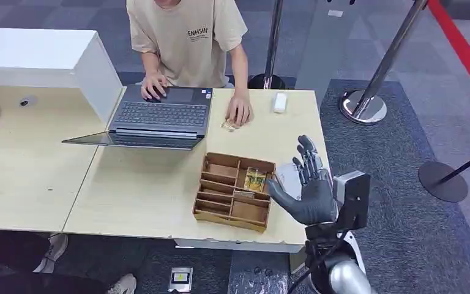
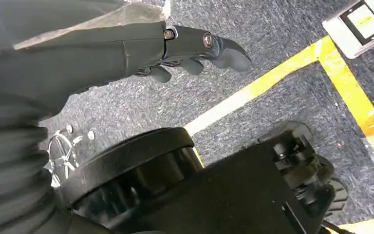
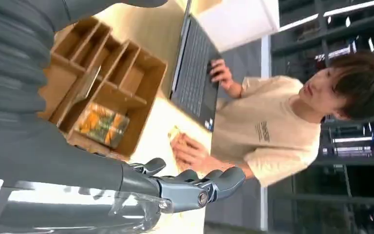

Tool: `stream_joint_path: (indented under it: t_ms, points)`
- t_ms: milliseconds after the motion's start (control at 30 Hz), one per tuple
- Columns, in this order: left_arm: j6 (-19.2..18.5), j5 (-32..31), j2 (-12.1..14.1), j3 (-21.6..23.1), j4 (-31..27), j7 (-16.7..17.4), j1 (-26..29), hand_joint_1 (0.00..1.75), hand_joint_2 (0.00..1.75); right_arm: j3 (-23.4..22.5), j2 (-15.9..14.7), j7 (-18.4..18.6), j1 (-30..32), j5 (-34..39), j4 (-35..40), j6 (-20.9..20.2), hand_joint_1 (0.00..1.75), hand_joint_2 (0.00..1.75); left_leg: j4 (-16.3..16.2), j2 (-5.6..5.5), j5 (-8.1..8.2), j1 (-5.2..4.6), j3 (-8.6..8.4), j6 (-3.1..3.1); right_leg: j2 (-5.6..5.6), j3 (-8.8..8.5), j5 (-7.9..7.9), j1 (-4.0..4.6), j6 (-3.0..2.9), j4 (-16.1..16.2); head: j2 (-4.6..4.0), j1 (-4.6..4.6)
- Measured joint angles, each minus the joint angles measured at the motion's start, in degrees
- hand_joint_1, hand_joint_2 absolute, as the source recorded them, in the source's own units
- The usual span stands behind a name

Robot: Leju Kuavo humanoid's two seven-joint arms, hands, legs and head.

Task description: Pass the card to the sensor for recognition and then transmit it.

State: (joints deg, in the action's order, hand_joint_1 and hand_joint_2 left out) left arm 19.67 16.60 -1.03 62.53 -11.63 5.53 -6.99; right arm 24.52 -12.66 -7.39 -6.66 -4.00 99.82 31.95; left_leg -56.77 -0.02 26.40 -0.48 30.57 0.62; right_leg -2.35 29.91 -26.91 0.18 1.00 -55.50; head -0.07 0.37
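The right hand (image 1: pixel 309 184) hangs just beside the wooden organizer box (image 1: pixel 233 191), at the box's side away from the laptop (image 1: pixel 159 116), its fingers (image 1: pixel 306 156) spread wide and holding nothing. The left hand (image 2: pixel 126 53) hangs low over grey carpet with a yellow floor line (image 2: pixel 272 78); its fingers lie close together, gently curled, with nothing in them.

The card cannot be named with certainty. A printed, orange-and-green item (image 1: pixel 256 179) sits in the box compartment nearest the right hand and is the likeliest candidate; a thin flat piece leans in a neighbouring compartment (image 3: pixel 80 90), and a small pale thing (image 1: pixel 229 125) lies under the person's hand (image 1: pixel 239 112), beyond the box on the desk (image 1: pixel 134 196).

Risks, as I judge them: the compartments are narrow and the box is light, so broad fingers reaching in could jam against a divider, tip the box or push it toward the near desk edge, which is close. A flat card lying against a wall gives little to pinch and could slip. The person's hand rests near the box, so a wide reach could brush it.

A white object lies on the desk behind the right hand, mostly hidden by it; it may be the sensor, but I cannot tell. Another small white block (image 1: pixel 279 102) lies at the far desk edge beyond the box, too small to identify.
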Motion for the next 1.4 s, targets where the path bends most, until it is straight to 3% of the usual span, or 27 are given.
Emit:
stream_joint_path:
  t_ms: [167,467,533,700,833,1033,1267,1400]
  points:
    - [-0.83,-0.71,0.72,0.13,0.0,0.66,-0.13,0.0,1.75,2.12,1.16,-0.83,-0.11,0.04,-1.2,2.04,0.0,1.75,0.0,0.0,0.0,0.01,-0.01,0.0,0.0,0.01,0.0,0.02,-0.01,-0.02,0.0,0.0]
    - [-0.7,-0.57,0.83,0.42,0.0,0.66,-0.14,0.0,1.75,3.22,1.25,-2.47,-0.88,2.55,-2.73,0.64,0.0,1.75,0.0,0.0,0.0,0.01,0.0,0.0,0.0,0.01,0.0,0.01,-0.01,-0.02,0.0,0.0]
    - [-0.31,-0.03,0.83,0.42,0.0,0.61,-0.14,0.0,1.75,3.39,1.18,-0.1,-1.36,-4.26,-3.19,2.77,0.0,1.75,0.0,0.01,0.0,0.0,-0.01,0.0,0.0,0.01,0.0,0.0,0.0,-0.02,0.0,0.0]
    - [0.0,0.56,0.83,0.42,0.0,0.44,-0.12,0.0,1.75,3.83,0.96,8.61,-1.91,-33.26,-4.81,7.37,0.0,1.75,0.0,0.0,0.0,0.0,-0.01,0.0,0.0,0.01,0.0,0.0,0.0,-0.01,0.0,0.0]
    - [0.0,0.65,0.83,0.42,0.0,0.44,-0.13,0.0,1.75,4.31,0.81,13.51,-1.9,-45.11,-6.16,7.59,0.0,1.75,0.0,0.0,0.0,0.01,-0.01,0.0,0.0,0.01,0.0,0.01,-0.01,-0.01,0.0,0.0]
    - [0.0,0.65,0.81,0.42,0.0,0.44,-0.14,0.0,1.75,5.16,0.18,17.55,-1.88,-53.92,-8.59,7.52,0.0,1.75,0.0,0.0,0.0,0.01,-0.01,0.0,0.0,0.01,-0.01,0.01,-0.01,-0.01,0.0,0.0]
    - [0.0,0.45,0.81,0.42,0.0,0.07,-0.14,0.0,1.75,7.17,-0.59,19.45,-2.13,-55.85,-12.19,4.86,0.0,1.75,0.0,0.0,0.0,0.01,0.0,0.0,0.0,0.01,0.0,0.01,-0.01,-0.01,0.0,0.0]
    - [-0.07,0.23,0.81,0.42,0.0,-0.2,-0.15,0.0,1.75,8.75,-0.68,18.44,-3.1,-53.55,-15.24,4.48,0.0,1.75,0.0,-0.01,0.0,0.01,0.0,0.0,0.0,0.01,0.0,0.01,-0.01,-0.02,0.0,-0.02]
